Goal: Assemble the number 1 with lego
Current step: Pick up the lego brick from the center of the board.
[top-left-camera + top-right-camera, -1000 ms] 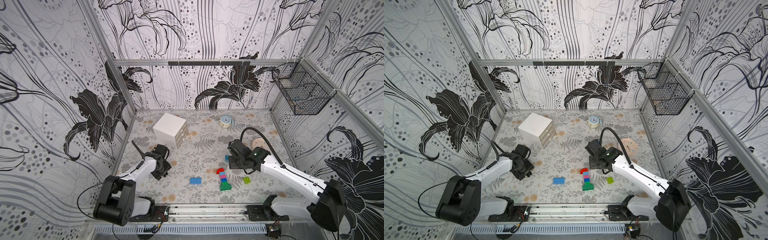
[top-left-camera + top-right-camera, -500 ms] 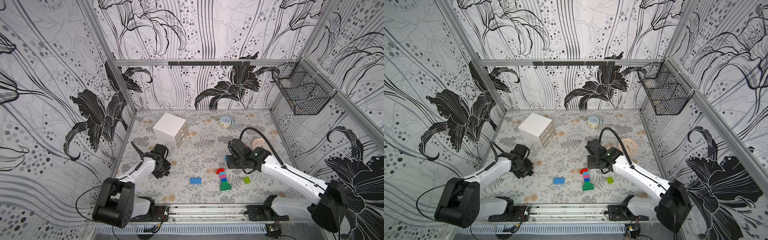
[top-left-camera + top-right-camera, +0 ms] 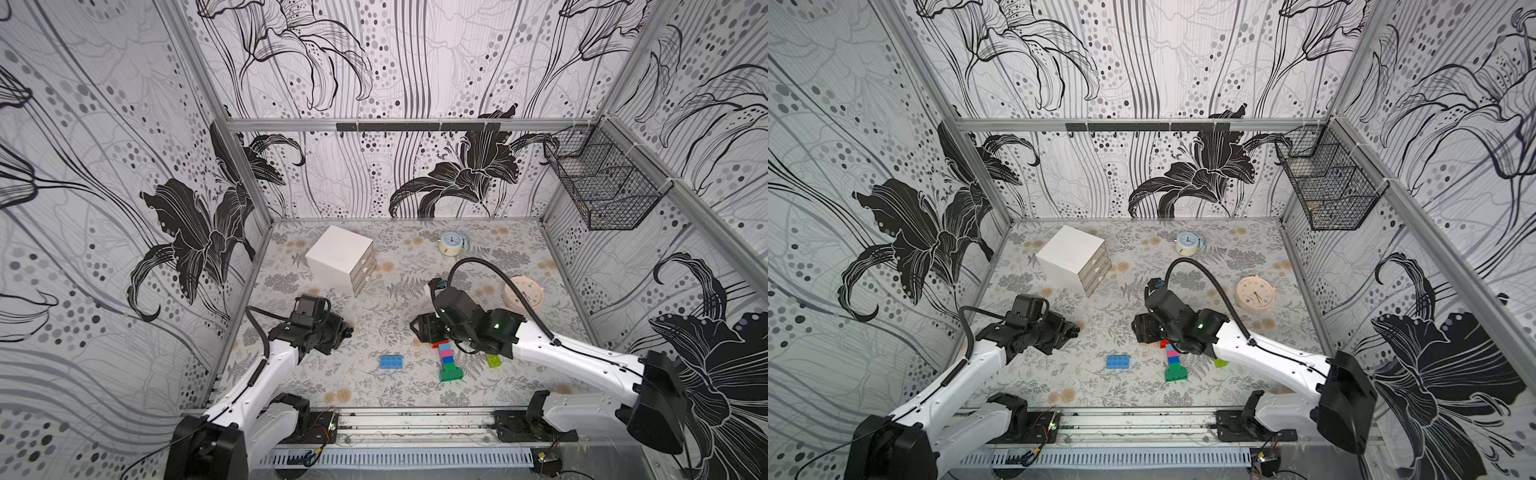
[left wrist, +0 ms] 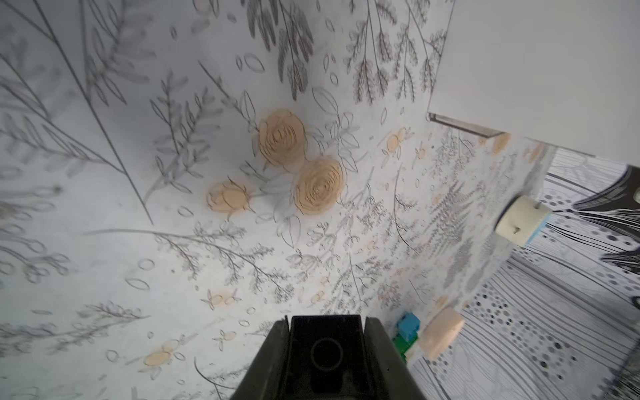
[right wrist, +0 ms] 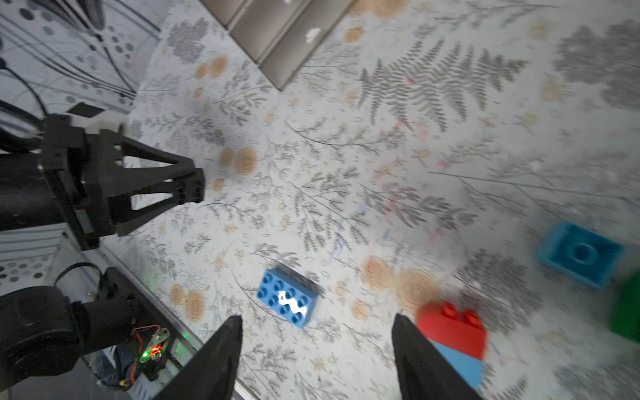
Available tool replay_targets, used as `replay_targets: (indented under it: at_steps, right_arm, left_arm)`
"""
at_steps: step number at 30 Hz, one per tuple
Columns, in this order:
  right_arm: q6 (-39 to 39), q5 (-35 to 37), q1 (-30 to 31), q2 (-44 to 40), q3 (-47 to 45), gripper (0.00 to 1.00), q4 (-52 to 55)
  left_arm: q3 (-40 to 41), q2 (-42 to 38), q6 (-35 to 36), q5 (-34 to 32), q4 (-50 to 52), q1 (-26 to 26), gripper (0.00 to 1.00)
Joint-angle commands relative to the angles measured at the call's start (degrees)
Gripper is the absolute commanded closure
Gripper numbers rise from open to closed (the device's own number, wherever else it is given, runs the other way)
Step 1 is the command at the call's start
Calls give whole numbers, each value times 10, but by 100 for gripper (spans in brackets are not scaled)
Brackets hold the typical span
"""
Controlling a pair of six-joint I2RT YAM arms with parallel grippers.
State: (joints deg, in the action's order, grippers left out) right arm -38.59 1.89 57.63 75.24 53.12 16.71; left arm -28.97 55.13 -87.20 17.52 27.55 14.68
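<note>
The table (image 3: 374, 316) bore a white box (image 3: 338, 257) of drawers near its far left corner. The left gripper (image 5: 188, 188) hung low over the table's left side, its fingers closed on a black brick. The right gripper (image 5: 317, 317) hovered near the middle with fingers spread and nothing between them. A pink clock (image 3: 521, 293) lay flat at the right, and a blue clock (image 3: 452, 243) stood near the back wall.

In both top views the lego column (image 3: 446, 361) lay flat on the front of the table: red, light blue, pink, blue, then a wider green foot nearest the front edge. Its red brick (image 5: 450, 325) lay well below the right fingers. A blue brick (image 3: 391, 362) lay loose, left of the column. A lime brick (image 3: 494, 360) lay right of it, beside the right arm.
</note>
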Motion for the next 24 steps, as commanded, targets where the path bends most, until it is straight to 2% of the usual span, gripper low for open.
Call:
replay_targets:
  at_steps: [1, 5, 11, 24]
  right_arm:
    - [-36, -15, 29, 50, 13, 25, -124]
    - [-58, -40, 36, 97, 30, 22, -195]
    - [-55, -70, 40, 151, 67, 22, -214]
    - [-29, -80, 33, 238, 130, 34, -200]
  left_arm:
    - [29, -35, -181, -6, -99, 37, 80]
    - [25, -42, -245, -19, -115, 66, 79]
    - [4, -32, -285, -19, -127, 83, 79]
    - [17, -40, -325, -19, -150, 86, 79]
